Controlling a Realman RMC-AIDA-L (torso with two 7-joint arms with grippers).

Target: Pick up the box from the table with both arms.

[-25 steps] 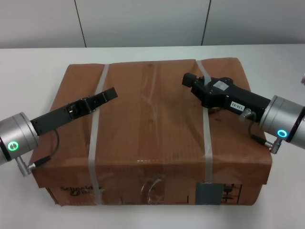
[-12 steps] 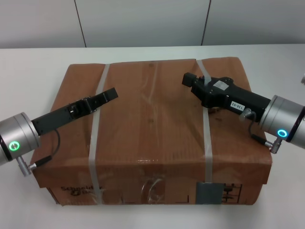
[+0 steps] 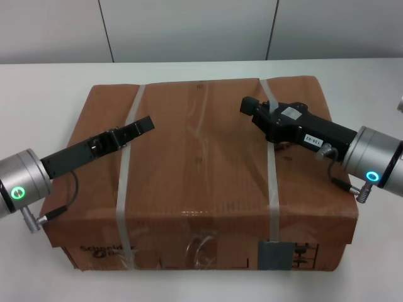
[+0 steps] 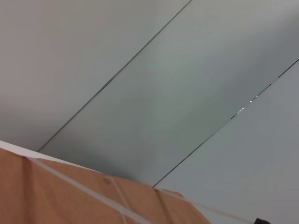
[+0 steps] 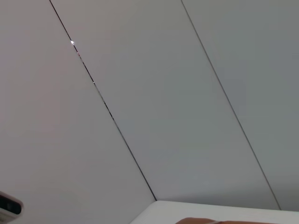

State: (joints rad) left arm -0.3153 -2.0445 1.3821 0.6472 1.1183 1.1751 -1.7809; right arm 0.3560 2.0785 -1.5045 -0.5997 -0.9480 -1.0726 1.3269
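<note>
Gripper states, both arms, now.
Left gripper: over the box top, fingers cannot be told.
Right gripper: over the box top, cannot be told.

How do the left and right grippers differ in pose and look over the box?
The left gripper shows as a thin, edge-on black blade near the left strap; the right gripper looks broad and bears white labels, beside the right strap. Both are black and lie over the box top, pointing inward.

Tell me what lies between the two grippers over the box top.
In the head view, only bare box top with its clear tape seam lies between the left gripper and right gripper.
</note>
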